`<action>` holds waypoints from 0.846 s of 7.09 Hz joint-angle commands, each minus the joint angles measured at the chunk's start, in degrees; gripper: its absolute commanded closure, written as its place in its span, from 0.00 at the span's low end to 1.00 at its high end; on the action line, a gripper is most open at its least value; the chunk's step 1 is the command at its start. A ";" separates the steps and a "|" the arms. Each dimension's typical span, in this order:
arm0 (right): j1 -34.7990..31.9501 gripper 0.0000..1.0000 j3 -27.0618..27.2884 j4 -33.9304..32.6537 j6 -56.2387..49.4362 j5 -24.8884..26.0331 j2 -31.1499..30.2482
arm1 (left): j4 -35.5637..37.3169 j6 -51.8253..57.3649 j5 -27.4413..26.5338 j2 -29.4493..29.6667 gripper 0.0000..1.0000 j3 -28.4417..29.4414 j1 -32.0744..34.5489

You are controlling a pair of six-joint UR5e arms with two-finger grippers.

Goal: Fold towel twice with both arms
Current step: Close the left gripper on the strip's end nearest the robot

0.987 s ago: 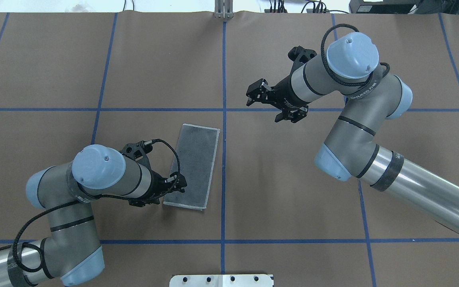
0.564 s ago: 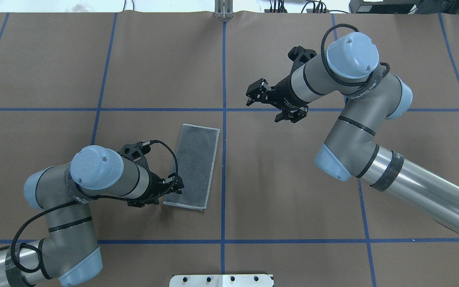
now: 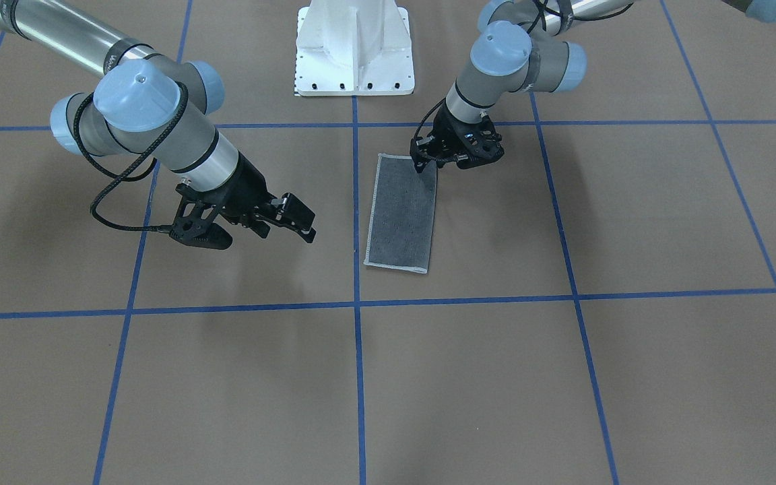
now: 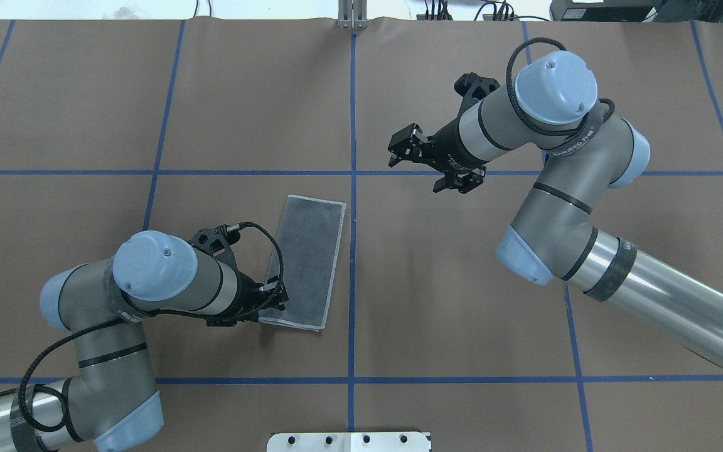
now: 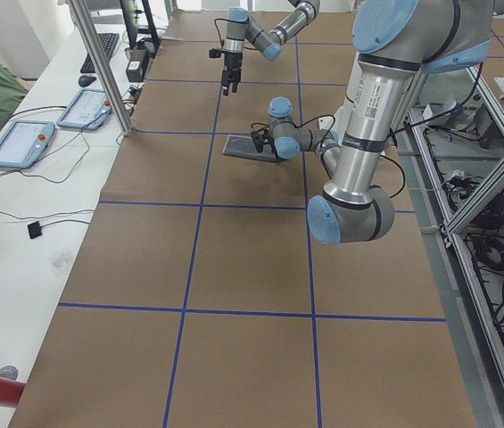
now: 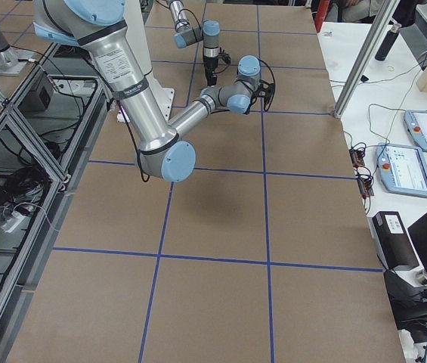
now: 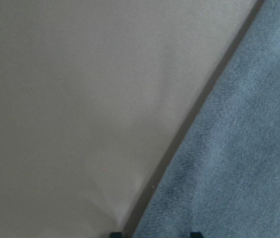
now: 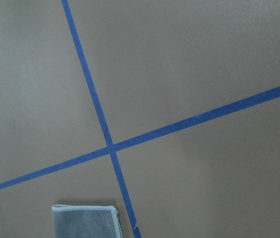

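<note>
The towel [image 4: 311, 263] lies flat on the table as a narrow rectangle, dark grey face up, with a light trim; no pink shows. It also shows in the front view [image 3: 401, 215]. My left gripper [image 4: 273, 300] is low at the towel's near left corner [image 3: 426, 164]. In the left wrist view two fingertips [image 7: 194, 233] stand apart with the towel's edge [image 7: 229, 163] between them, so it is open. My right gripper [image 4: 399, 149] is open and empty, raised above the table right of the towel's far end [image 3: 304, 222]. The right wrist view shows two towel corners [image 8: 85, 223].
Brown table cover with blue tape grid lines [image 4: 353, 188]. The white pedestal base [image 3: 354, 47] stands at the near table edge. Monitors, tablets and cables lie on side benches in the side views [image 5: 20, 143].
My left gripper has shifted slightly back toward the towel's near left corner. The towel and the right arm have not moved.
</note>
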State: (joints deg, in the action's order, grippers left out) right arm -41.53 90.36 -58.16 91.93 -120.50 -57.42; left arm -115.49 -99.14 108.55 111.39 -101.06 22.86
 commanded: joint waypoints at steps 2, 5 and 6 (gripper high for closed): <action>-0.04 0.00 0.00 -0.02 0.00 0.00 -0.06 | 0.00 -0.09 0.00 0.14 0.64 -0.10 -0.01; 0.05 0.00 0.08 -0.02 0.26 0.00 0.03 | 0.52 -0.88 0.09 0.23 1.00 -2.73 0.08; 0.05 0.00 0.08 0.06 0.26 0.00 0.03 | 0.53 -0.88 0.26 0.49 1.00 -3.17 0.00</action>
State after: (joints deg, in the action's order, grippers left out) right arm -41.49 90.39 -58.17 92.15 -120.50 -57.41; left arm -115.07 -99.91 108.64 111.63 -103.44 22.87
